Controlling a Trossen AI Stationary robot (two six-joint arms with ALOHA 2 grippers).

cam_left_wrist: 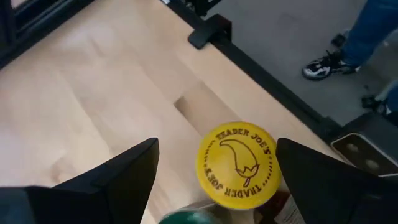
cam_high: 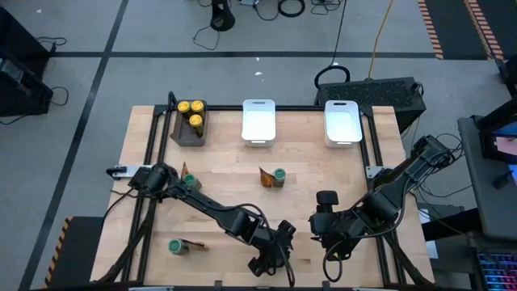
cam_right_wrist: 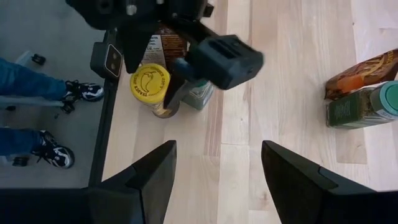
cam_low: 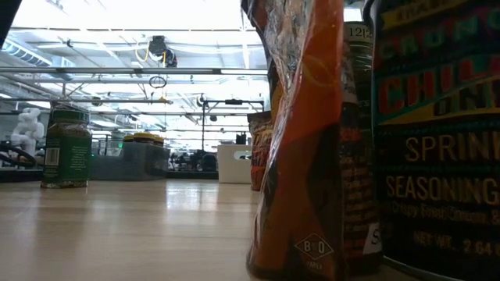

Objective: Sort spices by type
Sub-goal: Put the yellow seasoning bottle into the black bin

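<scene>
1. The left hand (cam_right_wrist: 177, 68) hangs over a cluster of spices at the desk's (cam_high: 323, 174) near edge, its fingers (cam_left_wrist: 124, 177) spread wide on either side of a yellow-lidded jar (cam_left_wrist: 237, 163) and not yet touching it.

2. Right beside that jar stand a green-lidded jar (cam_right_wrist: 200, 93) and a brown packet (cam_right_wrist: 165, 43); the crowding looks like the main hazard, since a closing finger could catch a neighbour and tip it or nudge it off the edge, which lies just beside the cluster.

3. The right hand (cam_right_wrist: 217, 177) waits nearby, open and empty, looking towards the left hand; a move from either arm could bring the two together.

4. Three yellow-lidded jars (cam_high: 192, 112) already sit in the dark tray (cam_high: 179, 133) at the far side, while both white trays (cam_high: 258, 121) hold nothing.

5. Other spices stand well apart: a packet with a green-lidded jar (cam_high: 279, 175) at mid-desk, another pair (cam_high: 188, 179) near the left arm's base, and a third (cam_high: 177, 245) at the near left.

6. A grip set too high on the lid might let the jar slip on the long carry to the tray.
</scene>
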